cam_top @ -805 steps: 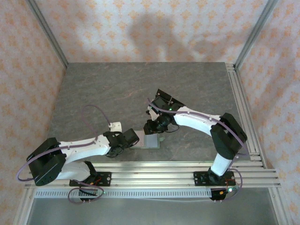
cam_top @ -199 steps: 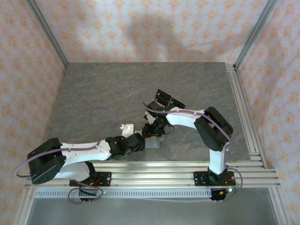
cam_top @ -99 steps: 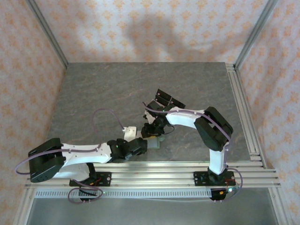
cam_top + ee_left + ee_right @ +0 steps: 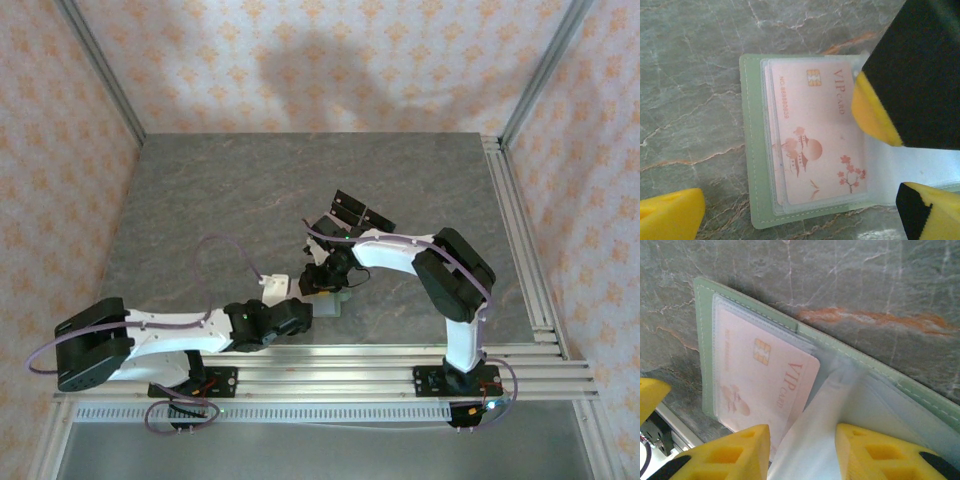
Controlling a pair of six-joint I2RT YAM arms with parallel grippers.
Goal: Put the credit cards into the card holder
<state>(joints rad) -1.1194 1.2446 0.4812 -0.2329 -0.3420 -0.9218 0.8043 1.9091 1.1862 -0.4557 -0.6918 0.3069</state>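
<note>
From above, the small sage-green folding card holder (image 4: pixel 328 304) lies open on the grey marbled stone worktop (image 4: pixel 250 200), near its front edge. The left pincer (image 4: pixel 306 310) is at the holder's left end and the right pincer (image 4: pixel 325 283) is over its far side. In the left wrist view, a pale pink credit card (image 4: pixel 820 145) with a gold chip and "VIP CARD" lettering sits in a clear pocket on the holder's left half. The left pincer's yellow fingertips (image 4: pixel 670 215) stand wide apart at the holder's near corners, gripping nothing. A black-and-yellow finger of the right pincer hangs over the card's right end. In the right wrist view, the right pincer (image 4: pixel 802 450) is part open around a clear plastic sleeve (image 4: pixel 815 430) that rises from the holder's middle, just right of the card.
</note>
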